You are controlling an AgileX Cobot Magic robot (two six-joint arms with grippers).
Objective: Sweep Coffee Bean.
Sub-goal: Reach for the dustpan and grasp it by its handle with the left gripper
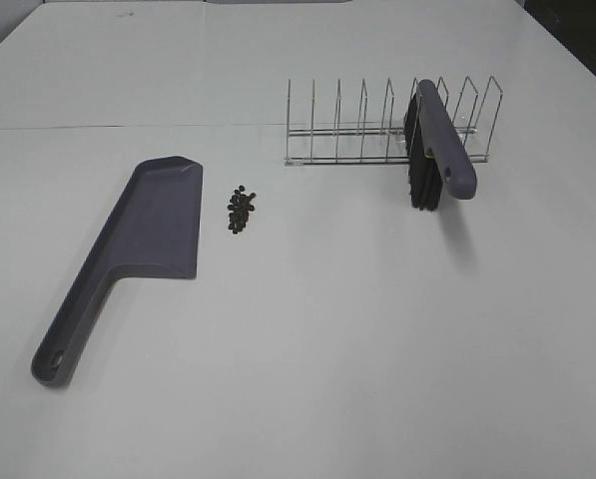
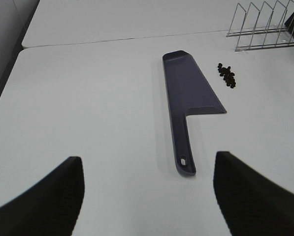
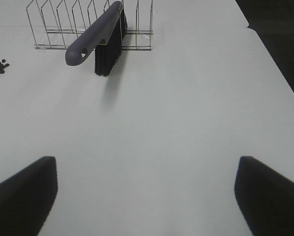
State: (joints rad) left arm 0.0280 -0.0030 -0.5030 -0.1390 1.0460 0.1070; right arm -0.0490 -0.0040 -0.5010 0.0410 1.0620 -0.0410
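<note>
- My left gripper hangs above the white table, its two dark fingers spread wide with nothing between them.
- Ahead of it lies the grey-purple dustpan, flat on the table. Its long handle points back towards me, and there is a small hole near the handle's end.
- Just to the right of the pan's blade sit the coffee beans, a tight little cluster of dark ovals on the bare table. They are near the pan's right edge but apart from it. None lie in the pan.
- Farther back and to the right stands a wire rack with a row of upright dividers.
- The brush leans in the right part of that rack. Its grey-purple handle slopes down towards me and its black bristles hang below. They seem to reach the table, though I can't be sure from here.
- My right gripper hovers over an open stretch of table in front of the brush and well apart from it. Its fingers are parted as wide as they go and hold nothing.
</note>
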